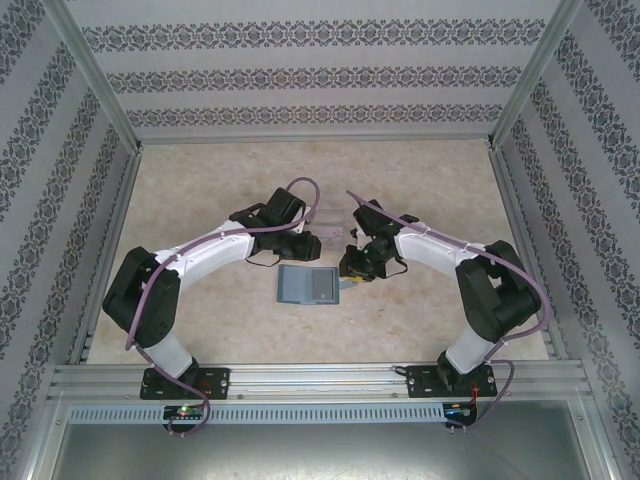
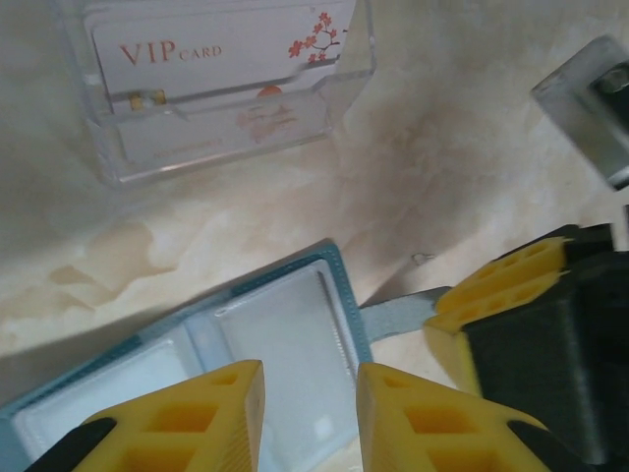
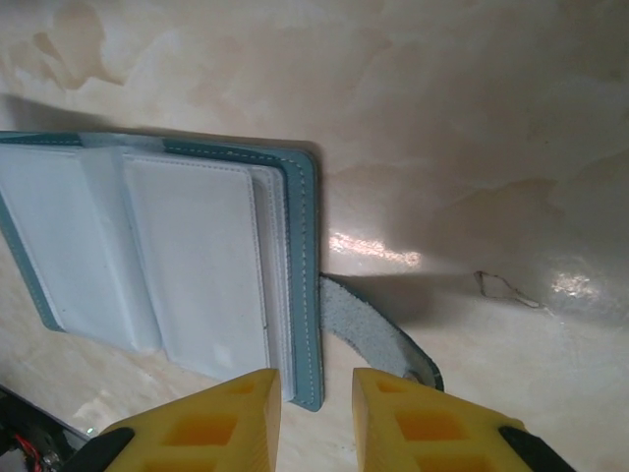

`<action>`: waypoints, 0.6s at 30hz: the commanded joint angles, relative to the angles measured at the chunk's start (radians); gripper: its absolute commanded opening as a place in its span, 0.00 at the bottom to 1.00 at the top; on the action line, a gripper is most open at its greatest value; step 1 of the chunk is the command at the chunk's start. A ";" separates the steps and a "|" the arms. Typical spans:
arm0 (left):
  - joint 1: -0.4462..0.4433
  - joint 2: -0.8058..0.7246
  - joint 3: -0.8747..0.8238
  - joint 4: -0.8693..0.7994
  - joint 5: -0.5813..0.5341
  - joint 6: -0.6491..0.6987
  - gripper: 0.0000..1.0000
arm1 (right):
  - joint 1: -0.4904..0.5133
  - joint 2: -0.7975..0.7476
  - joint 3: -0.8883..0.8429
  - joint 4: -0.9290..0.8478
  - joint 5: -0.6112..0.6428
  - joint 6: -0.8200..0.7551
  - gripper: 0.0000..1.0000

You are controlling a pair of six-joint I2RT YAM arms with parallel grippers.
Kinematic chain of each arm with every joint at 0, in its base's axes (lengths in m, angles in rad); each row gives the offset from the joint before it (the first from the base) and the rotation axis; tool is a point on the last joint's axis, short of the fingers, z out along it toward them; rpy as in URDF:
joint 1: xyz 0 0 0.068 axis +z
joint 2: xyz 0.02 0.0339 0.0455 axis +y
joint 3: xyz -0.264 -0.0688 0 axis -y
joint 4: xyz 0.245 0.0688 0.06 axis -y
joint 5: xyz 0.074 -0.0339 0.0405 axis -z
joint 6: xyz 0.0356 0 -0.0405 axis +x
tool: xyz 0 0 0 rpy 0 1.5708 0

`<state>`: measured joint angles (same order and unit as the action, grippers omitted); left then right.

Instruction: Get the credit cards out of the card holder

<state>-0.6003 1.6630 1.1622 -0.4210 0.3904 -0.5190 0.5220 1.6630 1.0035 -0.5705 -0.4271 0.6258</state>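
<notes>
The teal card holder (image 1: 307, 285) lies open like a book mid-table, its pale inner sleeves (image 3: 197, 256) facing up and its closing tab (image 3: 378, 329) sticking out to the right. I cannot tell whether the sleeves hold cards. My left gripper (image 2: 310, 413) hovers open over the right sleeve (image 2: 285, 334), holding nothing. My right gripper (image 3: 314, 413) is narrowly open, the holder's right edge between its fingers and floor showing beside it. A whitish credit card (image 2: 221, 49) printed VIP stands in the clear tray (image 2: 354, 93).
The clear tray (image 1: 332, 233) sits just behind the holder, between the two wrists. The right arm's yellow fingers (image 2: 501, 285) crowd the holder's tab side. Patterned walls and metal rails (image 1: 300, 375) ring the marble table top.
</notes>
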 commanded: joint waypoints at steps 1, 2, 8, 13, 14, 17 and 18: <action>0.007 0.027 0.000 0.057 0.074 -0.133 0.30 | 0.012 0.023 0.013 0.016 0.017 0.008 0.26; 0.002 0.036 -0.002 0.061 0.083 -0.143 0.29 | 0.012 0.030 0.011 0.020 0.017 0.008 0.26; -0.031 0.064 -0.022 0.093 0.104 -0.188 0.29 | 0.012 0.064 0.008 0.035 0.018 0.007 0.26; -0.063 0.097 -0.017 0.095 0.103 -0.208 0.28 | 0.012 0.084 0.007 0.031 0.031 -0.003 0.26; -0.070 0.106 -0.016 0.093 0.103 -0.210 0.28 | 0.012 0.088 0.008 0.029 0.034 -0.004 0.26; -0.090 0.126 -0.011 0.073 0.090 -0.218 0.28 | 0.011 0.096 0.004 0.030 0.040 -0.007 0.26; -0.095 0.131 -0.012 0.074 0.088 -0.220 0.28 | 0.010 0.098 0.000 0.032 0.040 -0.006 0.26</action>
<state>-0.6743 1.7782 1.1515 -0.3527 0.4782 -0.7128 0.5220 1.7424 1.0035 -0.5404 -0.4099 0.6250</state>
